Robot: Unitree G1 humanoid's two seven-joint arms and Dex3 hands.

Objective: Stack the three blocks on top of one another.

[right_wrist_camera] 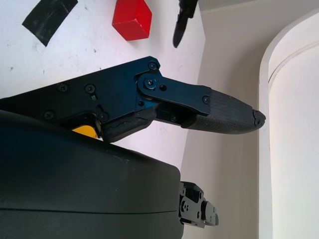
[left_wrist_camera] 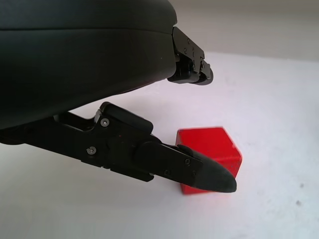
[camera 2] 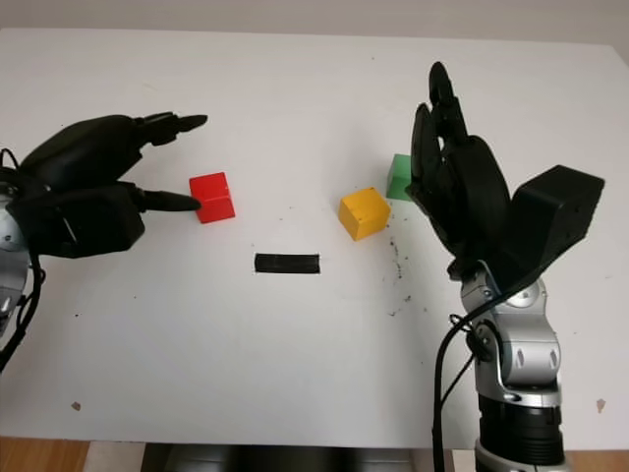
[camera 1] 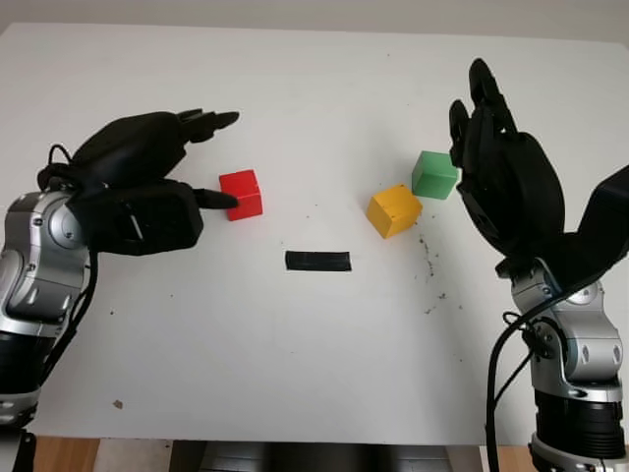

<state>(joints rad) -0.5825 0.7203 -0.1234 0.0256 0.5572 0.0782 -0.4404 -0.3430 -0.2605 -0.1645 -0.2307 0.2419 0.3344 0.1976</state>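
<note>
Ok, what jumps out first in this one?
Three bright blocks on the white table: the red block sits alone at the left, the yellow block and green block close together at the right. The open left hand has a fingertip well above the red block; the open right hand is raised beside the green one.

Looks like a lab/test bench: plain white table (camera 1: 324,374) w/ bare pale wall behind, a strip of black tape (camera 1: 317,261) stuck mid-table as a marker, toy-like colored blocks (camera 1: 394,210), exposed robot arm cabling (camera 1: 496,393). No home or office clutter.
</note>
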